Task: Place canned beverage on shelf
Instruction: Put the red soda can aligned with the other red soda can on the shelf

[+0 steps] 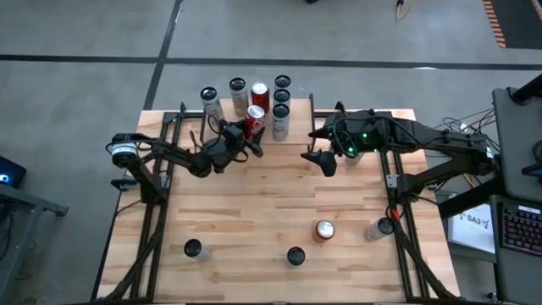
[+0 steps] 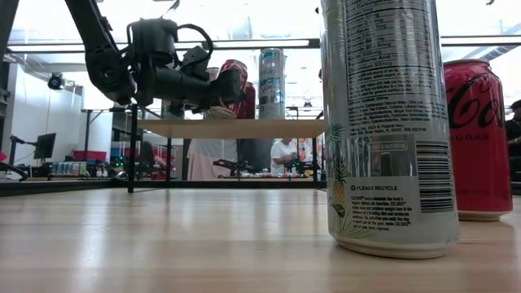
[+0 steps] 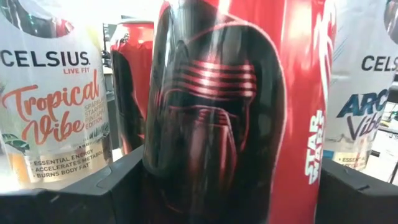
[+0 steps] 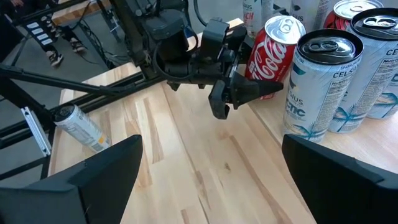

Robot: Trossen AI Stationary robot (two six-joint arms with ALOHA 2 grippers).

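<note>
The left gripper point(image 1: 251, 134) had the red can point(image 4: 271, 57) between its fingers at the shelf point(image 2: 236, 128) edge, tilted, beside cans already standing there; the right gripper point(image 1: 326, 161) waited, spread wide. Next, I'd judge: set it upright, let go

Four cameras on one counter point(image 1: 271, 212): one overhead, one at surface level, one on each wrist.

The high view looks straight down on everything. The low view sits on the boards, close behind two cans, facing level toward the shelf point(image 2: 236, 128). The left wrist view is pressed close to a red can point(image 3: 230, 112). The right wrist view looks across at that same red can, held in the left claw point(image 4: 252, 90), with shelf cans alongside.
</note>
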